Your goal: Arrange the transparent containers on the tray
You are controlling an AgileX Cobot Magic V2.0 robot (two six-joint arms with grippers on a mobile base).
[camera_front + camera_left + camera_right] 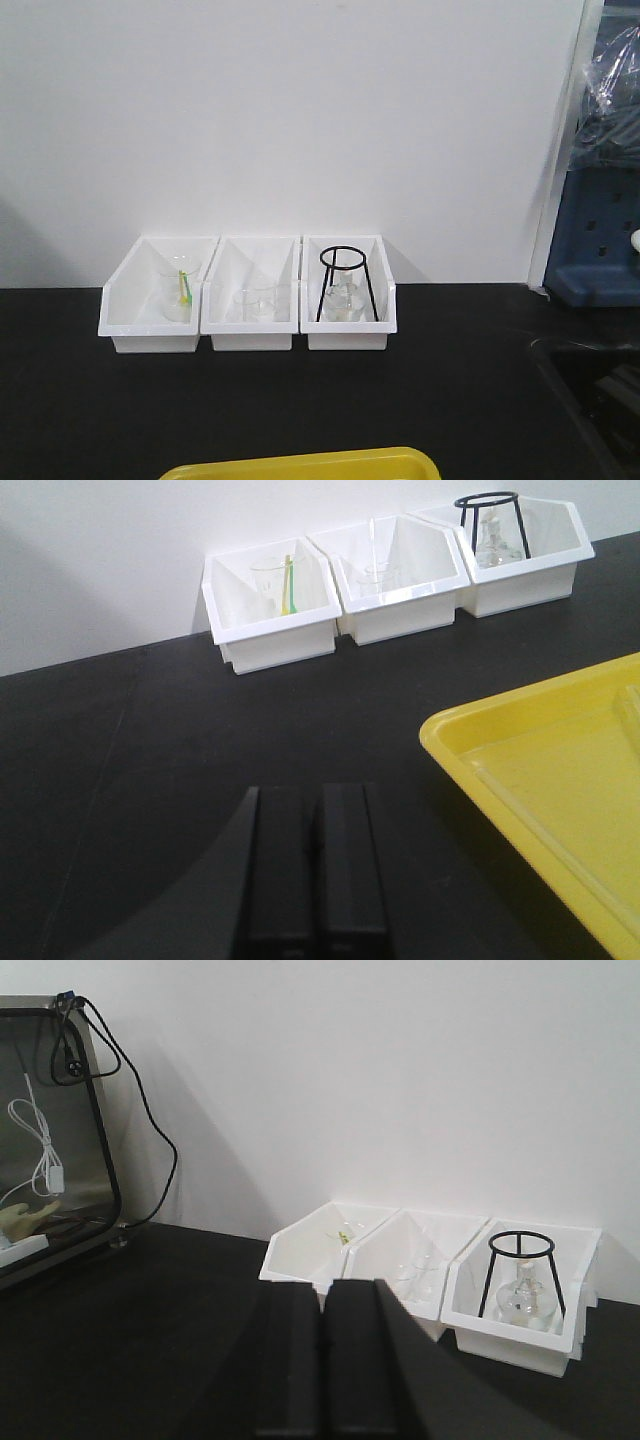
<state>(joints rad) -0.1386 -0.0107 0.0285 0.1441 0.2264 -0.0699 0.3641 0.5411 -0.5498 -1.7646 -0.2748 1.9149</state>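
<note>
No test tubes show in any view. The yellow tray (300, 465) pokes in at the bottom edge of the front view, and its corner and bare floor (560, 770) fill the right of the left wrist view; what shows of it holds nothing. My left gripper (317, 792) hovers low over the black table just left of the tray, shut with nothing between its fingers. My right gripper (323, 1285) is also shut and holds nothing, facing the white bins. Only my right gripper appears in the front view.
Three white bins (250, 290) stand side by side against the wall. The left one holds a beaker with a green stick (181, 285), the middle one beakers (255, 300), the right one a black tripod ring (345, 280) over a flask. A metal-framed cabinet (50, 1130) stands far left.
</note>
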